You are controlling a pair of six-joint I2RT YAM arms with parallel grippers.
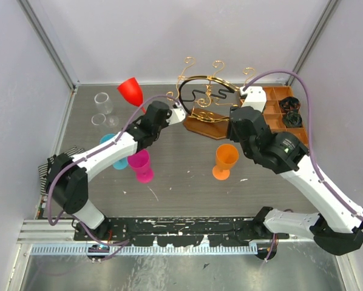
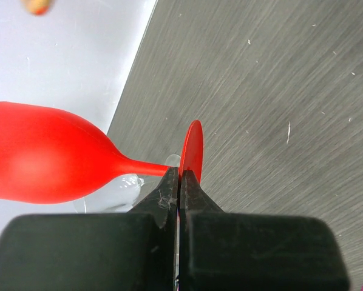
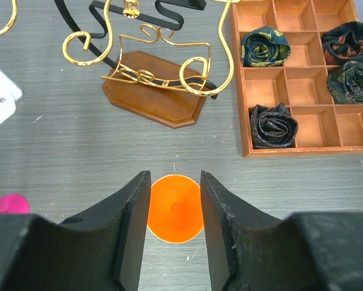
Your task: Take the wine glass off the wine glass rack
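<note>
The wine glass rack, gold scrolled wire on a brown wooden base, stands at the back centre, with its base also in the right wrist view. No glass hangs on it. A red wine glass is held left of the rack, clear of it. It lies sideways, and my left gripper is shut on the edge of its round foot. An orange wine glass stands upright on the table in front of the rack. My right gripper hangs open above it, both fingers well above its rim.
An orange-brown compartment tray with rolled dark fabrics sits right of the rack. A clear glass stands at the back left. A pink glass and a blue one stand by the left arm. Walls close in the back and sides.
</note>
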